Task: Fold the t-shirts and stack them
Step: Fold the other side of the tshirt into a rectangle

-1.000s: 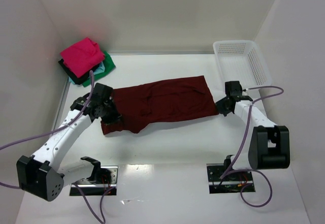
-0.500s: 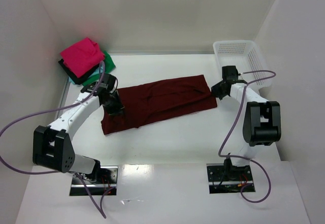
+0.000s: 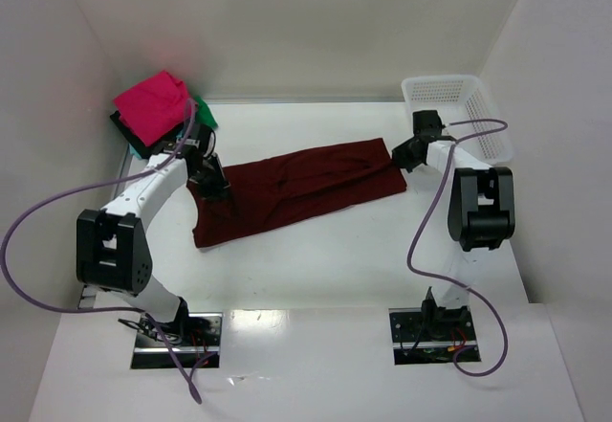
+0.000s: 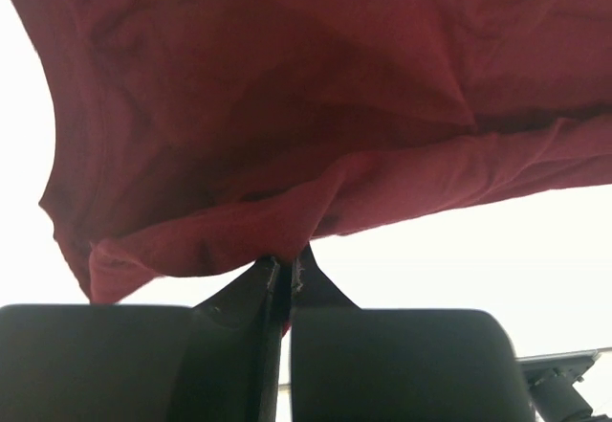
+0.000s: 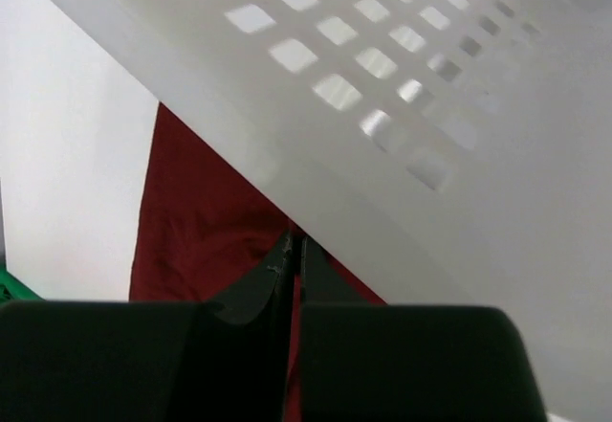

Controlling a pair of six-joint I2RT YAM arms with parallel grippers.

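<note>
The maroon t-shirt (image 3: 296,188) lies folded lengthwise as a long strip across the middle of the table. My left gripper (image 3: 208,179) is shut on its left end, with cloth pinched between the jaws in the left wrist view (image 4: 287,259). My right gripper (image 3: 402,151) is shut on the shirt's right end beside the basket; in the right wrist view (image 5: 295,242) maroon cloth (image 5: 206,231) shows at the jaws. A stack of folded shirts sits at the back left: bright pink (image 3: 153,102) on top, green (image 3: 204,116) and black (image 3: 124,127) edges beneath.
A white plastic mesh basket (image 3: 459,116) stands at the back right, close against my right gripper; its wall (image 5: 402,106) fills most of the right wrist view. White walls enclose the table on the left, back and right.
Both grippers have moved toward the back of the table, dragging the maroon shirt with them. The left arm has shifted toward the back; the right gripper has neared the basket.
</note>
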